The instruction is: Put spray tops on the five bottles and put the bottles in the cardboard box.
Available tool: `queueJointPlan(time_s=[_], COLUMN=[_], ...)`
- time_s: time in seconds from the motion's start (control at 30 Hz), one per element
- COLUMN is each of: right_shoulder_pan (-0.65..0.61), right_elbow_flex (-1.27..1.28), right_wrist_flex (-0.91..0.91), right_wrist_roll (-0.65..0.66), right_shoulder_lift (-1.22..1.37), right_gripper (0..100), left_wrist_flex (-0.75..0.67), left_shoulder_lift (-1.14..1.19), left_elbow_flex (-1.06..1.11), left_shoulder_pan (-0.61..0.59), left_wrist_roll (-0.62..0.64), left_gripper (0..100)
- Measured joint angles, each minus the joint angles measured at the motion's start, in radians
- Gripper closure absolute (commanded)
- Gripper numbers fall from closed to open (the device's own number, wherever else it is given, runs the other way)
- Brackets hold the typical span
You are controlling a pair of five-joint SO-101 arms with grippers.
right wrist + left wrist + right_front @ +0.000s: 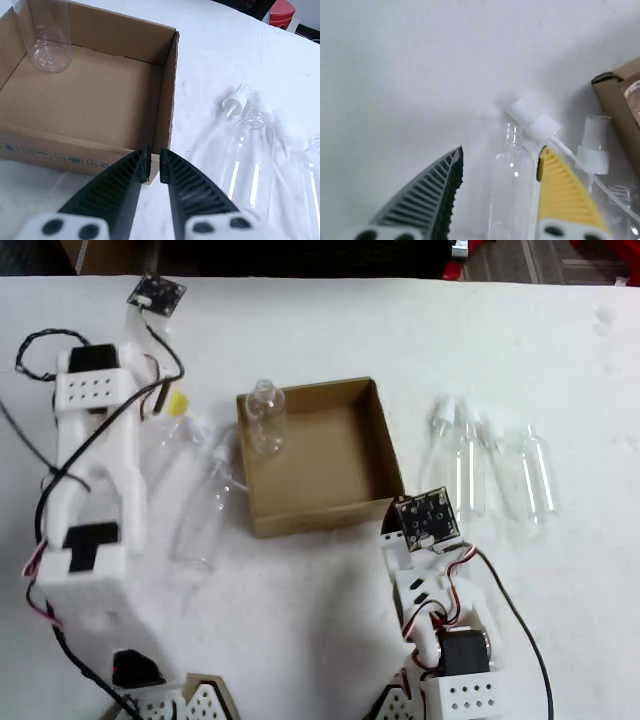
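My left gripper [500,152] is spread apart around a lying bottle [512,200], ready to grab it, a spray top [535,120] just beside. My right gripper [154,157] is pressed together, empty, parked by the cardboard box [167,85].

White table [330,330], faintly creased, spanning the whole scene; beyond its far edge, dark background [250,255] and a red object [284,11].

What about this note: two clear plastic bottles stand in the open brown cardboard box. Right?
No: only one clear plastic bottle stands in the open brown cardboard box, in a corner, as the high view shows.
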Motion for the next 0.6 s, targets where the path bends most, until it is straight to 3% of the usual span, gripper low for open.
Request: queueJointPlan(time_s=[0.3, 0.6], right_shoulder_pan=[0.000, 0.000], right_elbow_flex=[0.000, 0.000], right_wrist_flex=[0.000, 0.000], right_wrist_roll=[0.000, 0.000], right_shoulder_lift=[0.000, 0.000], right_gripper=[97.4, 97.4], left_wrist_flex=[0.089, 0.184], left_shoulder_lift=[0.256, 0.468], left_elbow_flex=[-0.264, -0.522], left_shoulder_pan=[0.000, -0.002], left_wrist_roll=[-0.089, -0.098], left_gripper=[77, 77])
